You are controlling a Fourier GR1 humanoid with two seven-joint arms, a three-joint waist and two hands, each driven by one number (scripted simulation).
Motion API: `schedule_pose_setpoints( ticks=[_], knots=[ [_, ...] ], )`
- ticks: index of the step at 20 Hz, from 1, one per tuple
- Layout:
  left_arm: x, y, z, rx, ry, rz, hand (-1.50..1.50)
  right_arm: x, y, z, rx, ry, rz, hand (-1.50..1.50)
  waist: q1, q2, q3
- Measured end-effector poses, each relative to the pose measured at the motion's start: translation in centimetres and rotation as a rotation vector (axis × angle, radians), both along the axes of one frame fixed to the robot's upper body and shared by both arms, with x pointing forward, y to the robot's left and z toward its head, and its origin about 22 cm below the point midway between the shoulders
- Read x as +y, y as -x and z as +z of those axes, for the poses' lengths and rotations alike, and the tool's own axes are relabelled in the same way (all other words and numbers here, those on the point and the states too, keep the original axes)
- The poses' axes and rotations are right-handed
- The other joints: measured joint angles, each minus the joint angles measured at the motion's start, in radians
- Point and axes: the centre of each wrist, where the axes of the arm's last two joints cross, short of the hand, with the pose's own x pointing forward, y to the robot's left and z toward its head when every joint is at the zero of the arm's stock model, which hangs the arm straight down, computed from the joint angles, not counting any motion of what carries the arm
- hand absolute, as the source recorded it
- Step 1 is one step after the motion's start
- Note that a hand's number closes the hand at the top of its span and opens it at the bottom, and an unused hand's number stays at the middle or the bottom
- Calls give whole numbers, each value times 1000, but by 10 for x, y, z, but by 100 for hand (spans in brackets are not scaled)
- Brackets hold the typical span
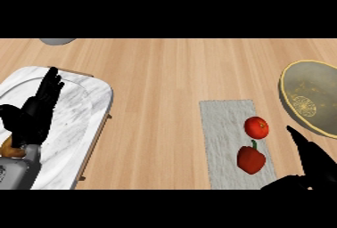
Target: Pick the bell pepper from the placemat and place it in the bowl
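**Asker:** What is laid out in front of the robot?

**Describer:** A pale wooden table [164, 80], seen from steeply above. Right of centre lies a grey placemat [223, 133], a narrow strip running away from the viewer. Two red things sit on it. The bell pepper [251, 159] is the nearer one, dark red with a short green stem, on the mat's right half. Just beyond it is a round red tomato [256, 127], close to the pepper, at the mat's right edge.

**Asker:** And the bowl?

**Describer:** The bowl [309, 95] is at the far right, partly cut off by the view's edge. It has a yellowish rim and a dull grey inside. It sits beside the mat, near the tomato, and nothing is in it.

**Asker:** Where are the hands?

**Describer:** The right hand [309, 164] comes in at the lower right, fingers straight and released, holding nothing. It is right of the pepper and not touching it. The left hand [36, 113] rests at the left, fingers straight and pointing up, over a white marbled tray [92, 102] with rounded corners.

**Asker:** Anything else?

**Describer:** A grey rounded object [58, 41] peeks in at the upper left edge; I cannot tell what it is.
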Motion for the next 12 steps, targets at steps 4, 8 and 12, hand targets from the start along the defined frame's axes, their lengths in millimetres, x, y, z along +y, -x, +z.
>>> schedule_pose_setpoints(
  ticks=[4, 8, 12],
  knots=[
    [4, 0, 5, -5, -3, 4, 0, 0, -14, 0, -9, 88, 15, -150, -3, -3, 0],
    [2, 3, -1, -1, 4, 11, 0, 11, -22, -4, -25, 150, 40, -150, -8, -5, 1],
    [4, 4, -3, -5, -2, 14, 0, 20, -26, -19, 2, 150, 44, -150, -14, -5, 1]
  ],
)
